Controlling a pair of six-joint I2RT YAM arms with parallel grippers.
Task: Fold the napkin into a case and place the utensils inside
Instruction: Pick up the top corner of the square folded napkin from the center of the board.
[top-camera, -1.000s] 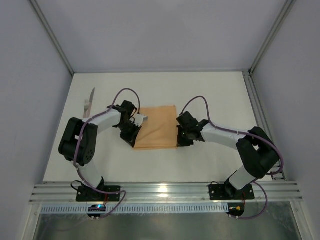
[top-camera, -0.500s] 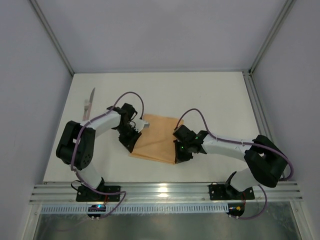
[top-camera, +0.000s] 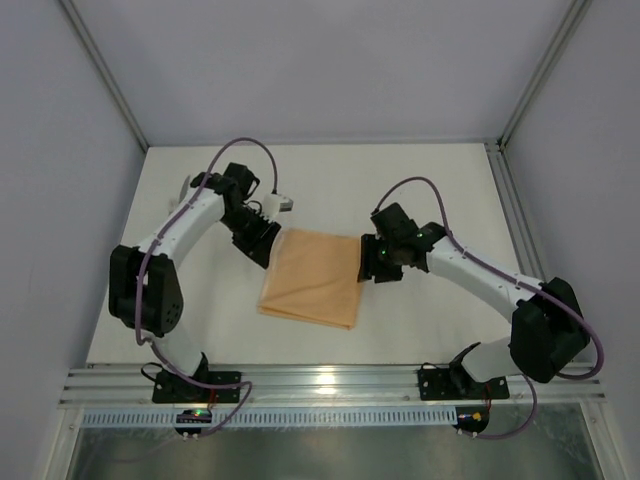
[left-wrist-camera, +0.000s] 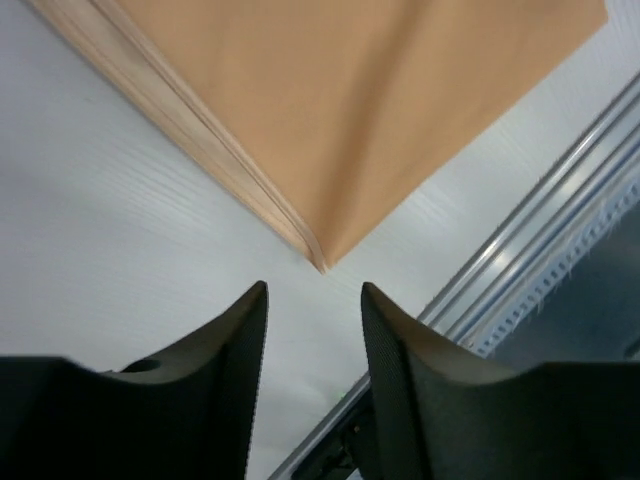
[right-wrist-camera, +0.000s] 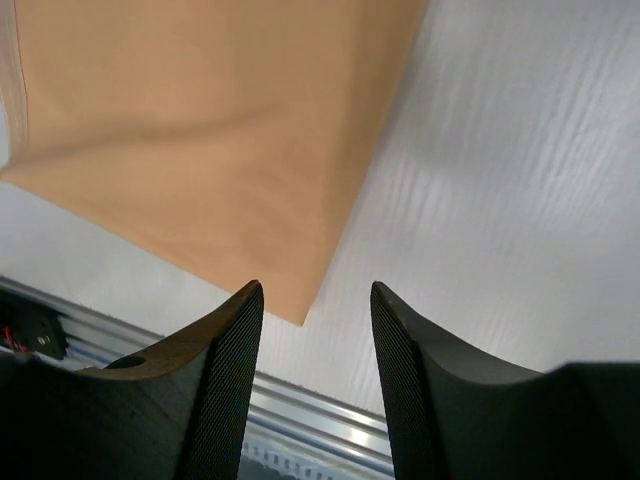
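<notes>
Item: napkin (top-camera: 312, 278), folded flat, mid-worktop (top-camera: 430, 180). L fingers (left-wrist-camera: 230, 370) off its 10 o'clock corner, R fingers (right-wrist-camera: 220, 370) at 2 o'clock. Both prs apart, empty. We judge them free for next crease.

Flat white tabletop (top-camera: 440, 190) across the middle; ribbed silver aluminium rail (top-camera: 330, 382) along the bottom edge; plain grey wall (top-camera: 320, 65) above.

One napkin (top-camera: 312, 278), peach-orange, folded. Two arms: left arm (top-camera: 185, 225), right arm (top-camera: 480, 275). Two pincers: left pincer (left-wrist-camera: 312, 290), right pincer (right-wrist-camera: 315, 290). Two dark fingers (left-wrist-camera: 230, 350) on each, four total. Two purple cables: left cable (top-camera: 245, 145), right cable (top-camera: 415, 183). One white desk (top-camera: 430, 190). One metal rail (top-camera: 320, 385) along near desk edge.
</notes>
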